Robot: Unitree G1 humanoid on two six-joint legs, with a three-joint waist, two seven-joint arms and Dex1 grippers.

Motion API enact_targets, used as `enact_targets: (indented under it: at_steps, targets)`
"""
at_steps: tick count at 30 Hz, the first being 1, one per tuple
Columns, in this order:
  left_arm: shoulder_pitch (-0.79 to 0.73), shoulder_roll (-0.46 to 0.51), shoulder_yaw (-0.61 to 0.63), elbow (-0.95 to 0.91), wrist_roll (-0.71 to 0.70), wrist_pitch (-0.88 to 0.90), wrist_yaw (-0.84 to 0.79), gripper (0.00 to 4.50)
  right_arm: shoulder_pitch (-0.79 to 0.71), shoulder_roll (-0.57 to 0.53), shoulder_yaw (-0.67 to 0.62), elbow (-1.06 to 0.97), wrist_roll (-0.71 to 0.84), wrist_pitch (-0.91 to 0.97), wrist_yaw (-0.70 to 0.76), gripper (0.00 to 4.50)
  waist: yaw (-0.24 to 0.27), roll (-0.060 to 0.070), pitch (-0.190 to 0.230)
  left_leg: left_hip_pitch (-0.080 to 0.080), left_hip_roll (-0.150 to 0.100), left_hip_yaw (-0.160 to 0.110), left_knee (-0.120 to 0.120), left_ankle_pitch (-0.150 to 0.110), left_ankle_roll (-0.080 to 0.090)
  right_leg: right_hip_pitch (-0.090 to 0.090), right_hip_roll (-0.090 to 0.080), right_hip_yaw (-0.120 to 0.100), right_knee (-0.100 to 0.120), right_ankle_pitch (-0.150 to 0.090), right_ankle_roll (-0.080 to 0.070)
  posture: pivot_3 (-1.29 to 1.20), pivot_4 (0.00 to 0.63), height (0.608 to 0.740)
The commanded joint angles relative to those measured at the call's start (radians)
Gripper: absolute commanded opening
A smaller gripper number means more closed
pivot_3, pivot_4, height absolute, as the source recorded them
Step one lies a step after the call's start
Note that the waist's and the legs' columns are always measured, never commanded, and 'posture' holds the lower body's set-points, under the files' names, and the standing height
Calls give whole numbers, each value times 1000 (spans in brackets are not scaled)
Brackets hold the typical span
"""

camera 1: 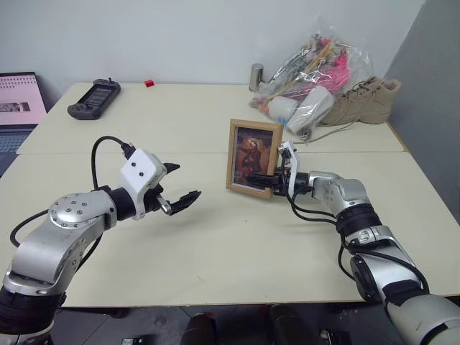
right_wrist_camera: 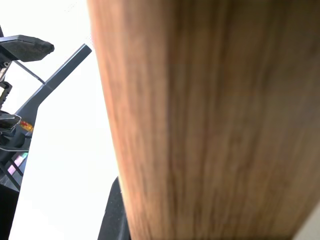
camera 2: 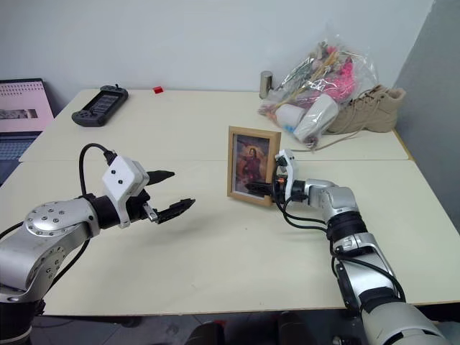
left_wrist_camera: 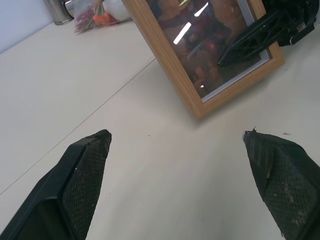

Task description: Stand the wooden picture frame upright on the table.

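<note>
The wooden picture frame (camera 1: pixel 253 154) stands upright near the middle of the table (camera 1: pixel 215 244), just in front of its seam, with the dark portrait facing me. My right gripper (camera 1: pixel 269 180) is shut on the frame's lower right edge. One black finger (left_wrist_camera: pixel 250 37) lies across the front of the picture, and the other is hidden behind it. The right wrist view shows the frame's wood edge (right_wrist_camera: pixel 210 120) very close. My left gripper (camera 1: pixel 188 180) hovers open above the table, left of the frame and pointing at it, with nothing between its fingers (left_wrist_camera: pixel 82 180).
A black game controller (camera 1: pixel 94 98) and a small red thing (camera 1: pixel 149 83) lie at the far left of the table. A laptop (camera 1: pixel 18 108) sits beyond the left edge. At the far right are a metal cup (camera 1: pixel 256 76), a plastic bag of flowers (camera 1: pixel 316 72) and a tan boot (camera 1: pixel 363 100).
</note>
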Motion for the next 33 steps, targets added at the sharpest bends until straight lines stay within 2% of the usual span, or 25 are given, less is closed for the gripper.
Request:
enact_targets:
  at_steps: [1,7,14,25,33]
  targets:
    - [-20,-2,34,-4,0,16,-18,4500,-16,20,-61,-63,40,36,-12,838,-1,0,0,0,0,0,0,0,0,0,0,0,0,0,0,0,150,740]
    - [7,-4,69,-34,-33,60,-38,4500,5,103,-81,-65,36,14,-37,838,-3,0,0,0,0,0,-1,0,0,0,0,0,0,0,0,0,150,740]
    - [64,-27,101,-94,-53,96,-26,4500,2,201,-102,79,-2,-150,-56,838,0,0,0,0,0,0,-1,0,0,0,0,0,0,0,0,0,150,740]
    - [99,-45,90,-116,-22,89,-4,4500,125,216,-16,78,-112,-328,22,838,0,0,0,1,0,0,-1,0,0,0,0,0,-1,0,0,0,150,740]
    - [97,-51,79,-104,0,76,-15,4500,151,215,11,71,-156,-386,24,838,0,0,0,1,0,0,-1,0,0,1,0,0,0,0,0,0,150,740]
